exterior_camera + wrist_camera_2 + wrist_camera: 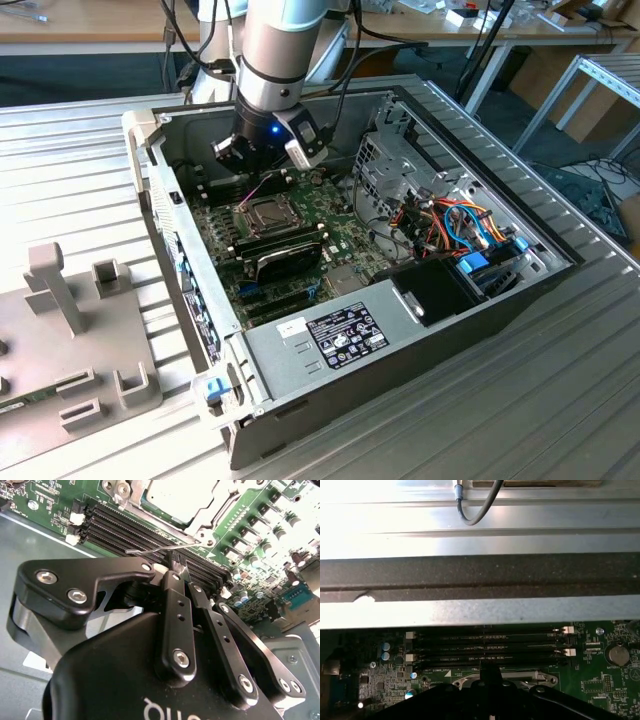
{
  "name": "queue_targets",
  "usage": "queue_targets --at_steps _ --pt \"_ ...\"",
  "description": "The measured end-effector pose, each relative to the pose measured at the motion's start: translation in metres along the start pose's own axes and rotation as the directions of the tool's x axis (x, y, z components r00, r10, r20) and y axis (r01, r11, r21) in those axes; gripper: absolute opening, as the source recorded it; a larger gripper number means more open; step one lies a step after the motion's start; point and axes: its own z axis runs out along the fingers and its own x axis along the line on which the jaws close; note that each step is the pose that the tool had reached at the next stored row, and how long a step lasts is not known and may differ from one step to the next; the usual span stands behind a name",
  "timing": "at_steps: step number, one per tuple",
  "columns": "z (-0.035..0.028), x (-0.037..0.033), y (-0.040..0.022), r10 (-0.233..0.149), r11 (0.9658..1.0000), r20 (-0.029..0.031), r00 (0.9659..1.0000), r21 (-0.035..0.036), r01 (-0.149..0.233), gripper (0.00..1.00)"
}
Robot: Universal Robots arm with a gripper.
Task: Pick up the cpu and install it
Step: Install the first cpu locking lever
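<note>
The cpu (180, 497) is a pale silver square lying flat inside the hinged metal socket frame (205, 527) on the green motherboard (260, 515). In the exterior view the cpu (266, 212) sits mid-board in the open case. My gripper (178, 569) hangs just off the socket's edge, over the black memory slots (125, 527). Its fingers (175, 610) are shut together with nothing seen between them. The tips sit right beside the thin wire socket lever (160, 547); whether they touch it I cannot tell. In the exterior view my gripper (261, 180) points down behind the socket.
The case wall (480, 575) rises close behind the memory slots (490, 645). A black fan shroud (285, 255) lies in front of the socket. The drive cage (385, 165), coloured cables (460, 225) and power supply (330, 335) crowd the exterior view's right and front.
</note>
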Motion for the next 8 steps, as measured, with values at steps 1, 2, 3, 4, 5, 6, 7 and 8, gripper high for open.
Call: queue_targets --at_steps 1,2,3,4,5,6,7,8 --pt "0.0005 -0.0001 0.0 0.0 1.0 -0.0001 1.0 0.0 0.0 0.11" --pt "0.0009 -0.0001 -0.0001 0.0 1.0 0.0 1.0 0.0 0.0 0.11" --pt "0.0015 -0.0002 -0.0001 0.0 1.0 0.0 1.0 0.0 0.0 0.11" --pt "0.0022 -0.0002 -0.0001 0.0 1.0 -0.0002 1.0 -0.0001 0.0 0.11" --pt "0.0024 -0.0002 -0.0001 0.0 1.0 -0.0002 1.0 0.0 0.0 0.11" --pt "0.0025 -0.0002 -0.0001 0.0 1.0 -0.0002 1.0 -0.0001 0.0 0.11" --pt "0.0025 -0.0003 -0.0001 0.0 1.0 -0.0001 1.0 -0.0002 0.0 0.11" --pt "0.0027 -0.0004 -0.0001 0.0 1.0 -0.0001 1.0 -0.0003 0.0 0.11"
